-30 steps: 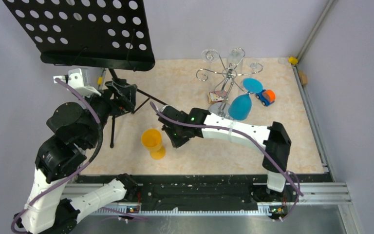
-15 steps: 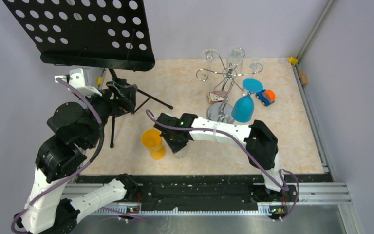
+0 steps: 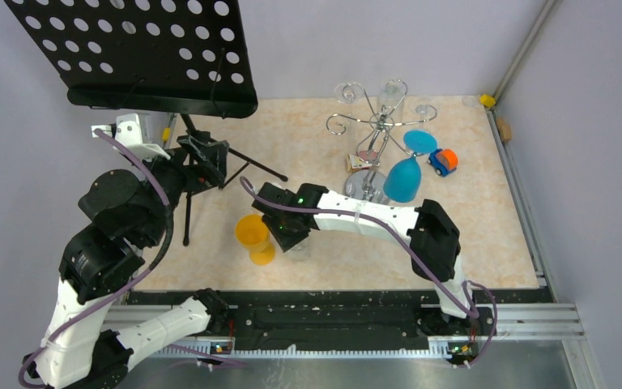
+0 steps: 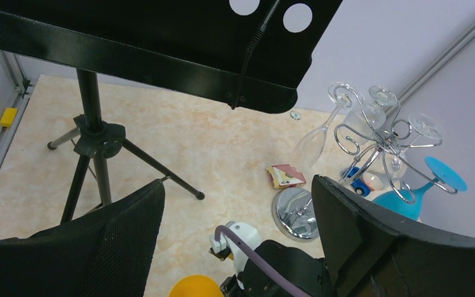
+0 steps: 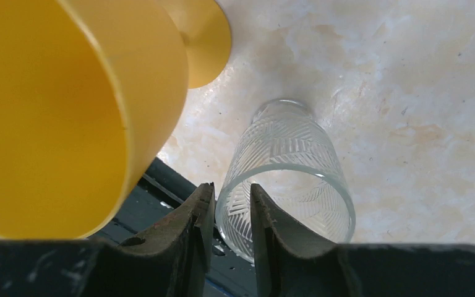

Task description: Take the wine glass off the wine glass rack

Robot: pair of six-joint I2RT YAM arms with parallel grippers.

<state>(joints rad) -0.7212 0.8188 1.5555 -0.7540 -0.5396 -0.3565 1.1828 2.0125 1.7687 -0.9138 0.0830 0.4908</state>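
One clear tumbler, cut pattern on the sides, stands upright on the table (image 3: pixel 470 235) well apart from the wine glass rack (image 3: pixel 381 121), off the rack's near-left side; no stem or foot in the wrist view. Right gripper (image 5: pixel 231 192) sits over the rim, fingers a little apart with the glass's near wall in the gap between them; whether a pad touches the wall, cannot tell. Change over the last second: that arm has come down and swung slightly farther from the rack, and the fingers, pressed tighter a moment ago, have eased apart. Reading: this is not a wine glass from the rack, so it does not show the task close to done. Risk: yellow goblet (image 3: pixel 255 235) stands just beside the glass on the side away from the rack, close to the outer finger; a sideways drag could tip either one. On the rack itself, unchanged: blue glass (image 3: pixel 403 177) hanging bowl-down on the right side, near the round base, and several clear glasses (image 4: pixel 314 145) hung from the curled arms. Toy car (image 3: pixel 443 160) just right of the rack, small card (image 3: pixel 362 160) by its base. Left gripper (image 4: pixel 238 185) hangs well left of the rack, under the music stand (image 3: pixel 146 49), fingers spread wide, holding nothing.
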